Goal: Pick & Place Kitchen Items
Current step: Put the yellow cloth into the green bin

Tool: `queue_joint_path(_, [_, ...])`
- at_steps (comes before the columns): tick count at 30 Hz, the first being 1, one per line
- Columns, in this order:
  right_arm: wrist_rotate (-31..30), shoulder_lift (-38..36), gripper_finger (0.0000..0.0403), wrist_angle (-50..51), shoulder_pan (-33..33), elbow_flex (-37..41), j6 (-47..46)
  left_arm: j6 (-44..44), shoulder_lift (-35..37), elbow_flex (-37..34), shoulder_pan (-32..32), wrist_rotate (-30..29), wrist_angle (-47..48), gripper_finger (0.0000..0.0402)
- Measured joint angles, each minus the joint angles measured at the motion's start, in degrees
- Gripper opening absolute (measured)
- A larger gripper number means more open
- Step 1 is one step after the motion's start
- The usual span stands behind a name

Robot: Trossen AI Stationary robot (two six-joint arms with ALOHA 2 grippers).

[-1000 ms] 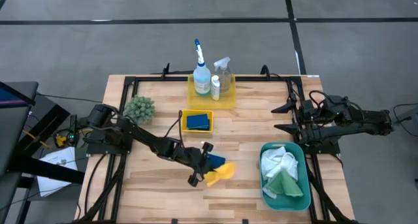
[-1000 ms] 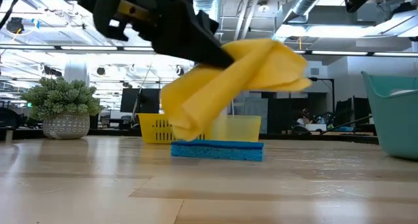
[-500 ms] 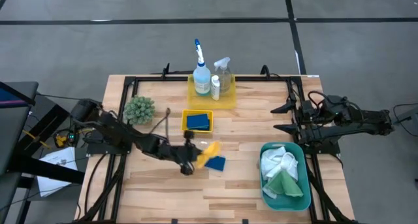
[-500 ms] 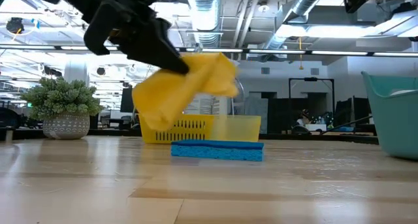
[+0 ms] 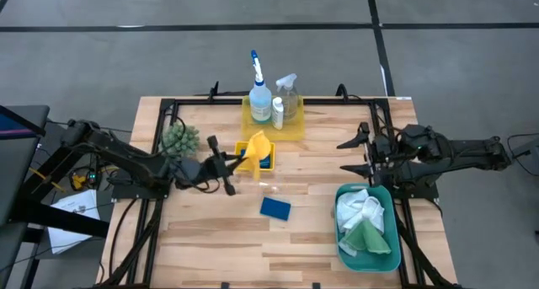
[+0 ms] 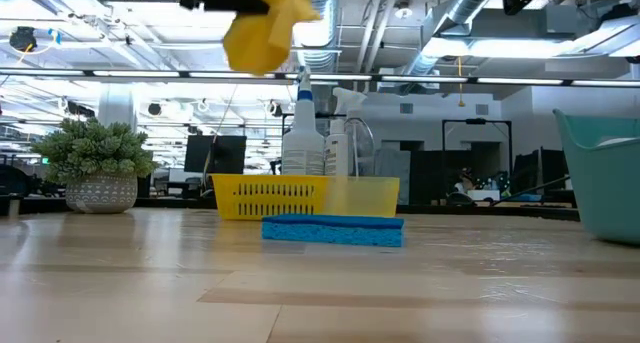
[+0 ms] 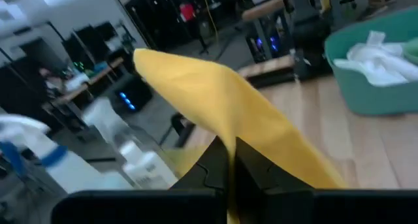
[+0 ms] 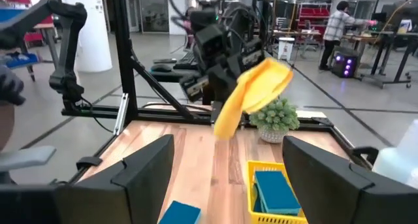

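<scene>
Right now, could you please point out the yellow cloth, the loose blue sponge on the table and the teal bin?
yellow cloth (image 5: pixel 255 148): high view, middle of the hanging fold.
blue sponge (image 5: pixel 275 208): high view, centre of its top face.
teal bin (image 5: pixel 341 245): high view, its left rim.

Both arms are dark, near-black jointed limbs of blocky segments with rounded joint housings. Thin black cables loop along the left arm (image 5: pixel 135 164). The left pincer (image 5: pixel 229 164) has slim black fingers. The right arm (image 5: pixel 455 154) ends in the right pincer (image 5: pixel 358 153), with broad, flat, matte-black fingers (image 8: pixel 140 175).
</scene>
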State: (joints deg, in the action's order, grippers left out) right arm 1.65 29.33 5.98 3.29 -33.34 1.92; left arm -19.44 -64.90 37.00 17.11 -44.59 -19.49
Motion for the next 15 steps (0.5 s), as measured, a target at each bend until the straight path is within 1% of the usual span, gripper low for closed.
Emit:
queue_joint_path(4, [0.0, 1.9, 0.0277, -2.6, 0.1, 0.0, 1.6, -5.6, 0.3, 3.4, -0.7, 0.0, -0.3, 0.0002])
queue_joint_path(8, [0.0, 4.0, 0.0277, -5.0, 0.1, 0.0, 2.5, -9.9, -0.7, 6.8, -0.8, 0.1, -3.3, 0.0002])
queue_joint_path(13, [0.0, 7.1, 0.0277, -9.3, 0.1, 0.0, 4.6, -13.7, -3.3, 7.5, -0.8, 5.1, -10.3, 0.0002])
queue_joint_path(15, [0.0, 8.2, 0.0277, -10.4, 0.1, 0.0, 5.3, -16.6, -5.0, 7.5, -0.9, 5.6, -13.6, 0.0002])
